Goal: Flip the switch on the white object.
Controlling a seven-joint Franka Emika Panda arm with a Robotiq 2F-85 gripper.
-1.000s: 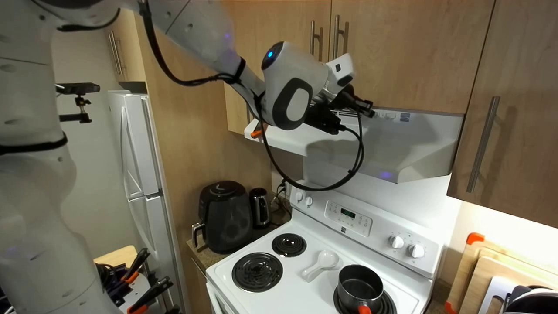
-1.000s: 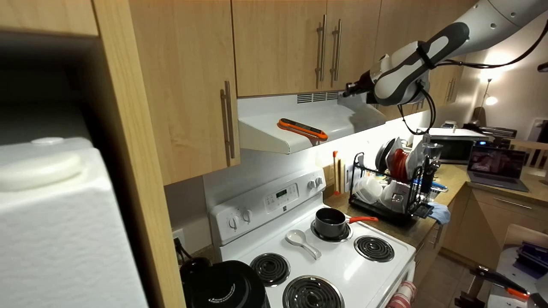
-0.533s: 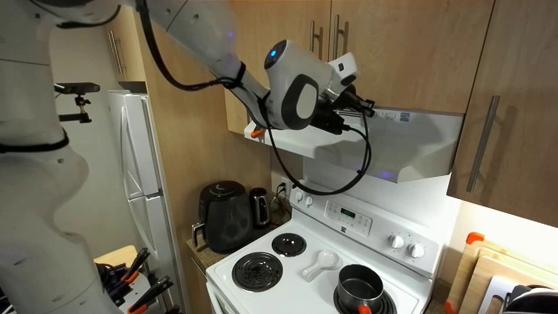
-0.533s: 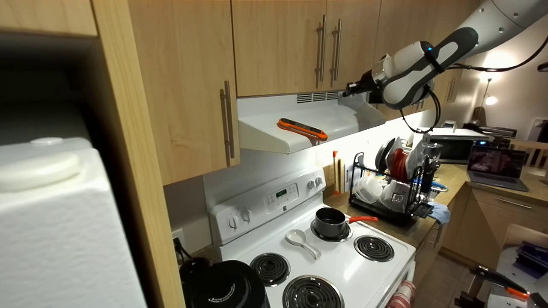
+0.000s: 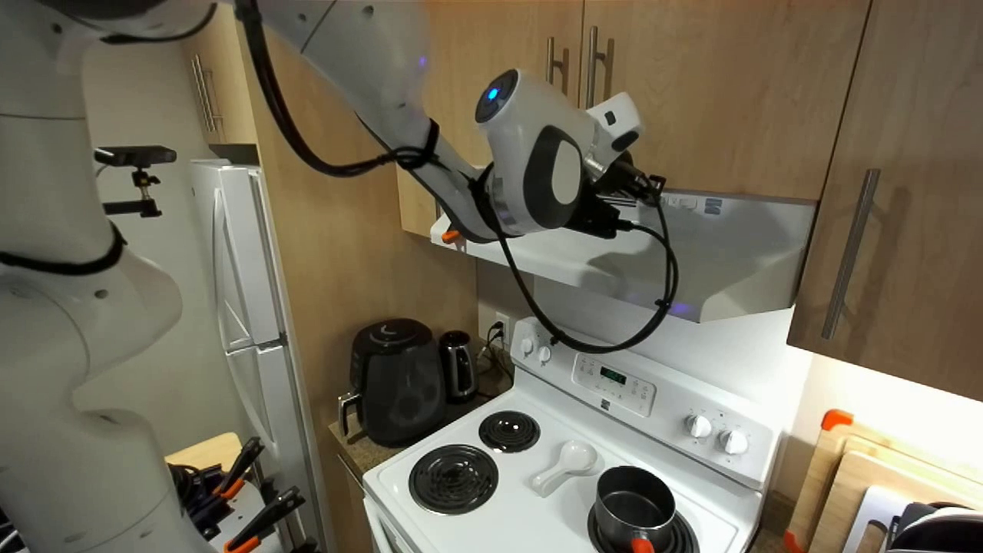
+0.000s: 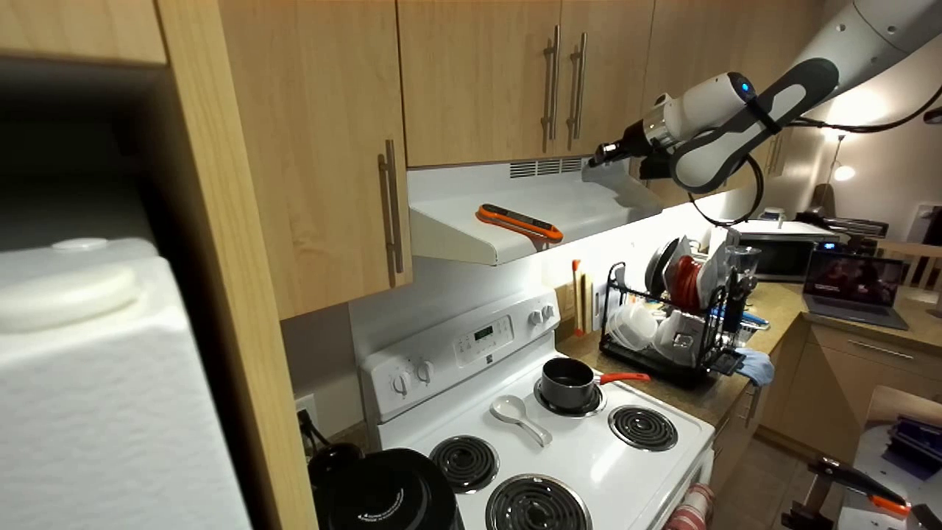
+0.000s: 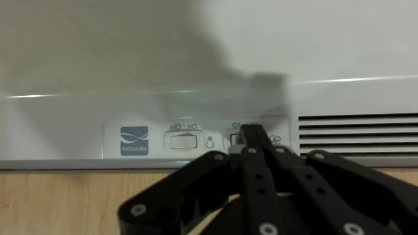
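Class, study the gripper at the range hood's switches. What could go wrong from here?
1. The shut gripper partly hides the switch labelled LO, so its push might land off target.
2. The light switch sits beside it; if that one is meant, the wrong switch could flip.
3. An orange-and-black device lies on the sloping front of the range hood; a bump might slide it off.

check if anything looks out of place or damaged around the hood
An orange-and-black gadget lies slantwise on the sloping front of the hood, near its lower edge. That looks an odd resting place, as it might slide off. I can't tell what it is. I see no damage.
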